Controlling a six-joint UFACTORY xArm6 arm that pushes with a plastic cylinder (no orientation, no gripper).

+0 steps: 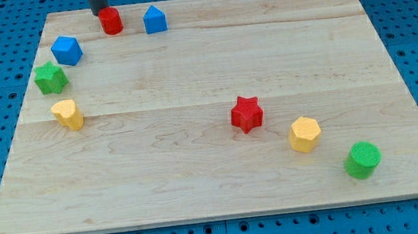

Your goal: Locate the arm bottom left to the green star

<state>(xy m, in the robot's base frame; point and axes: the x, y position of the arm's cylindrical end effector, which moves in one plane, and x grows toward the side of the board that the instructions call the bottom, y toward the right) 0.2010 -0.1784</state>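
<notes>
The green star [50,77] lies near the board's left edge, below the blue cube [66,50] and above the yellow heart-shaped block [68,114]. My rod comes down at the view's top, and my tip [100,12] rests just left of and touching the red cylinder [111,20]. The tip is up and to the right of the green star, well apart from it.
A blue house-shaped block [154,19] sits right of the red cylinder. A red star [246,114], a yellow hexagon [304,134] and a green cylinder [363,159] run diagonally toward the bottom right. The wooden board [201,188] ends close to the green star's left.
</notes>
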